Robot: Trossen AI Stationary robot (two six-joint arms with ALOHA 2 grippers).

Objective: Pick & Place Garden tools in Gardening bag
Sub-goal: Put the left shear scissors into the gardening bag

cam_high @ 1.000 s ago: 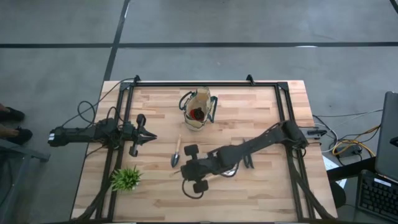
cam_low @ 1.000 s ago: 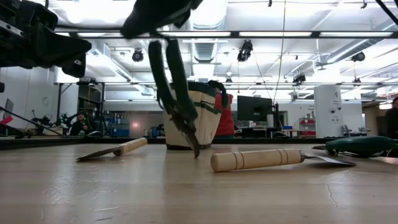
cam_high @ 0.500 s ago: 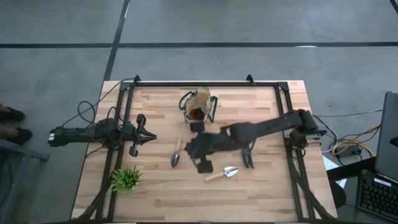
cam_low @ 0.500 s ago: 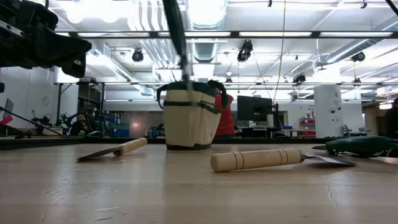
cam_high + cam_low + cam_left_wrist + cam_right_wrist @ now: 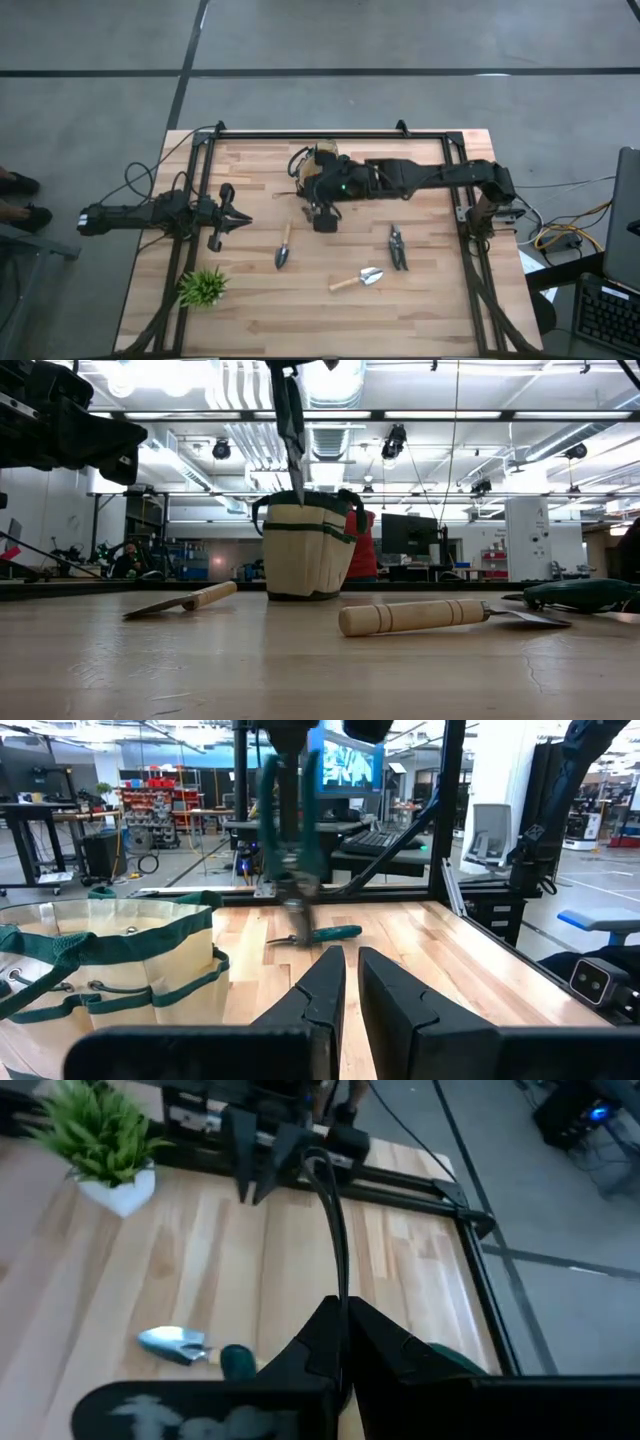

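Bag: tan canvas, dark green trim and handles. Trowels: pale wood handles, grey blades. Shears: dark. Plant: bright green leaves. Table: light wood planks.

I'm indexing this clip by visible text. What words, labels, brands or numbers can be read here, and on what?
None can be read.
Gardening bag: no print visible on its canvas.
Trowels and pruning shears: no markings visible.
Monitor behind the table: picture only, too blurred to read.
Shelves and equipment in the room: too small to read.
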